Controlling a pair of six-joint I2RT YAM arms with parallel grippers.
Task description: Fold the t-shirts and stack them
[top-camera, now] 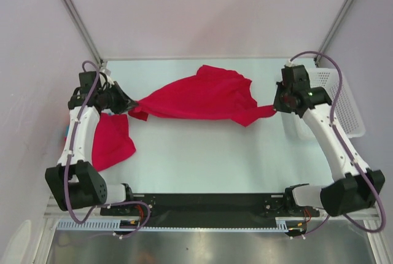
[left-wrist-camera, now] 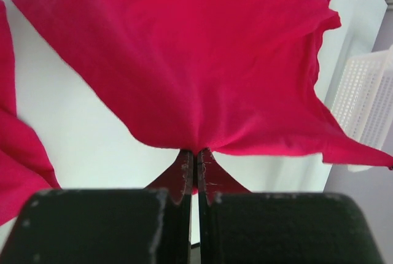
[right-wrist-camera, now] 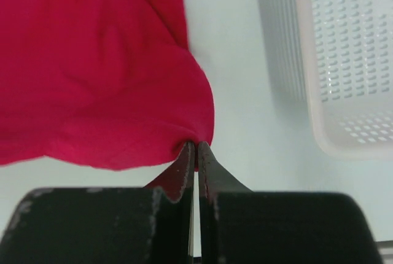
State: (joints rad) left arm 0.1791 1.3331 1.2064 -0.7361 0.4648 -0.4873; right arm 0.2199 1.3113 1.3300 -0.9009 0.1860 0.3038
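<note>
Down at the near edge of the bench [top-camera: 202, 159], the two arm bases are seen set far apart, one toward each end. Just beyond the left base, a second t-shirt [top-camera: 112, 140] is laid loosely on the bench by its left edge, crimson and rumpled, with one corner turned toward the near-left corner. It is touched by neither gripper.

Further in, about the middle of the bench, the stretched t-shirt [top-camera: 202, 98] is strung out from left to right between the two arms. Its left end is pinched by the left gripper [left-wrist-camera: 195, 153], the fingers pressed tight together with only a thin fold of red cloth caught at their tips. Its right end is drawn out to a narrow point and nipped in the same way by the right gripper [right-wrist-camera: 195, 147], fingers clamped together on the cloth. Between the two pinches the fabric is fanned out wide and creased, its bulk bunched toward the far side. Whether the middle is resting on the bench cannot be told.

Past the right gripper, against the right edge, a white mesh basket [top-camera: 347, 107] is set, clear of the cloth.
</note>
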